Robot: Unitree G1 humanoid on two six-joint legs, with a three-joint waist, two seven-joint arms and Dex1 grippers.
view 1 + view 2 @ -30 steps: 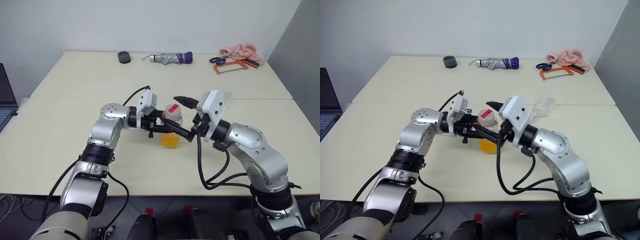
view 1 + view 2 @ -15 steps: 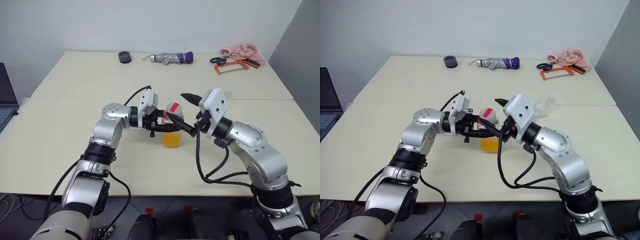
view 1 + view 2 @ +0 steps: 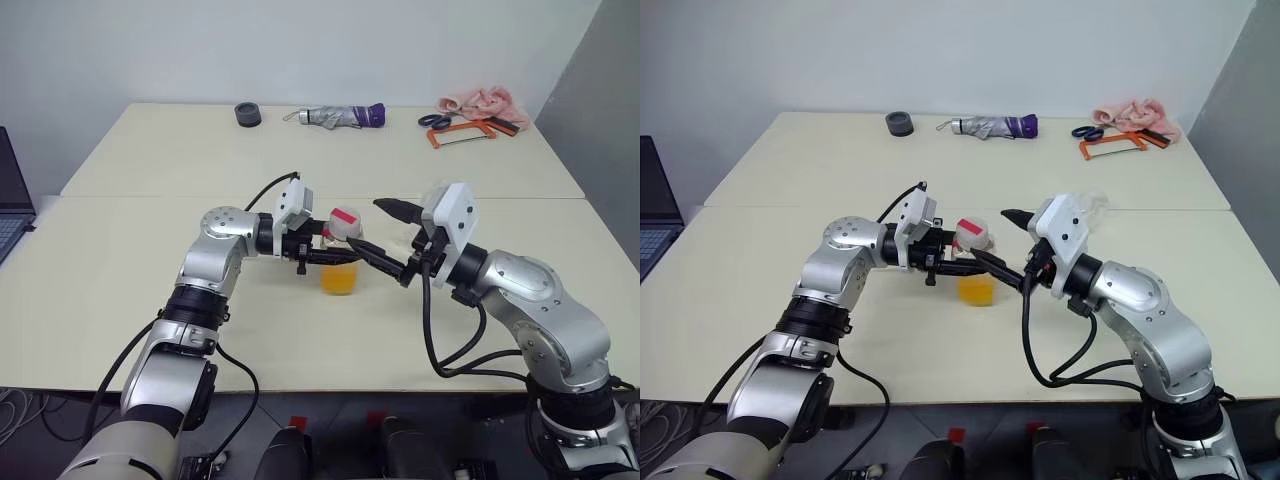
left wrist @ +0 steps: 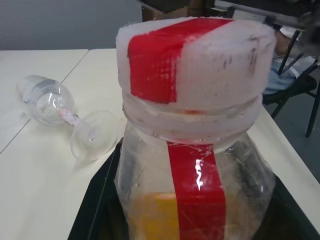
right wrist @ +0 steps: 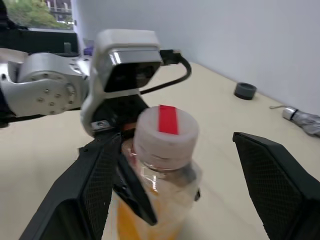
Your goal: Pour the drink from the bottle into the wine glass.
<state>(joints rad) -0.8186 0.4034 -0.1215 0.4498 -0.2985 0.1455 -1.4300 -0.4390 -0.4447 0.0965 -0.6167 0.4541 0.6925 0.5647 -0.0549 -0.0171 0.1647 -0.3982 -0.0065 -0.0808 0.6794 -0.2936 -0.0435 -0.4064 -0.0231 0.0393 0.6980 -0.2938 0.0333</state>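
Above table, left claw grips bottle; right claw gapes.

Both arms: silver-grey rounded housings, black joint rings. White boxy camera module on each wrist behind the fingers. Left gripper and right gripper: two black pointed fingers each, inner faces cross-hatch textured. Black cables loop from each wrist back along the forearm. Small screws on left wrist housing.
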